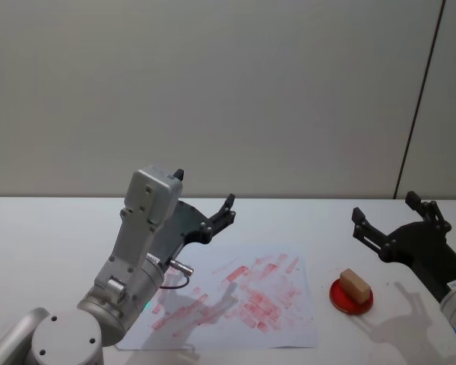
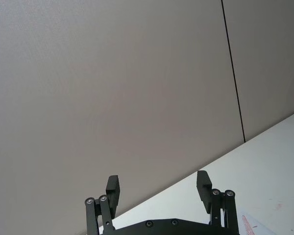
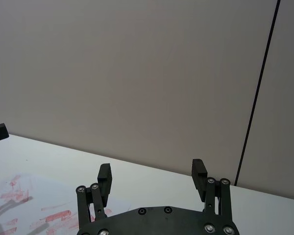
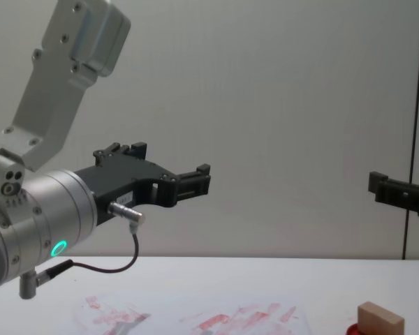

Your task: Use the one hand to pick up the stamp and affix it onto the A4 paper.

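Observation:
The stamp point(image 1: 355, 284), a pale wooden block, rests on a round red pad point(image 1: 350, 298) to the right of the A4 paper point(image 1: 235, 298), which is smeared with red ink. The hand, my right gripper point(image 1: 386, 207), hovers open and empty above and just right of the stamp. In the right wrist view it point(image 3: 152, 167) points at the wall, with the paper point(image 3: 19, 196) below. The chest view shows the stamp point(image 4: 380, 321) low at the right and the right gripper point(image 4: 403, 193) well above it. My left gripper point(image 1: 205, 190) is open over the paper's far left part.
The white table point(image 1: 53, 228) meets a plain grey wall at the back, with a dark vertical seam point(image 1: 418, 106) on the right. The silver left arm point(image 1: 140, 243) with a green light stands over the paper's left edge.

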Controlling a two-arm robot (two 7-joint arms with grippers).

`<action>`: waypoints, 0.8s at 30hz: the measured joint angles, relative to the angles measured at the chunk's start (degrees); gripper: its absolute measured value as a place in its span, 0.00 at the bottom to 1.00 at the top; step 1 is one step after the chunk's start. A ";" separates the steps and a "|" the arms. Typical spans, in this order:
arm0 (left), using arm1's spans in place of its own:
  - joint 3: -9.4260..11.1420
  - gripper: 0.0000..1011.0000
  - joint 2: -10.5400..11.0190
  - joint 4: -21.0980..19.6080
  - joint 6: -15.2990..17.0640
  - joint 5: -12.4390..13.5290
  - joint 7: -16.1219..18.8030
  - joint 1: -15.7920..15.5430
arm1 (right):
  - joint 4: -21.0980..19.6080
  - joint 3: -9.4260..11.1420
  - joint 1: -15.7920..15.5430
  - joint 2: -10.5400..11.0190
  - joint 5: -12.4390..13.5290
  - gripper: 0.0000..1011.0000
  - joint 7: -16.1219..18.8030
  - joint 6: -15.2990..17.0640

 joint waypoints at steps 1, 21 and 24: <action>0.00 0.99 0.00 0.00 0.00 0.00 0.00 0.00 | 0.00 0.00 0.00 0.00 0.00 0.99 0.00 0.00; 0.00 0.99 0.00 0.00 0.00 0.00 0.00 0.00 | 0.04 -0.02 0.02 0.00 0.00 0.99 0.05 0.01; 0.00 0.99 0.00 0.00 0.00 0.00 0.00 0.00 | 0.24 0.03 0.12 -0.01 0.01 0.99 0.29 0.16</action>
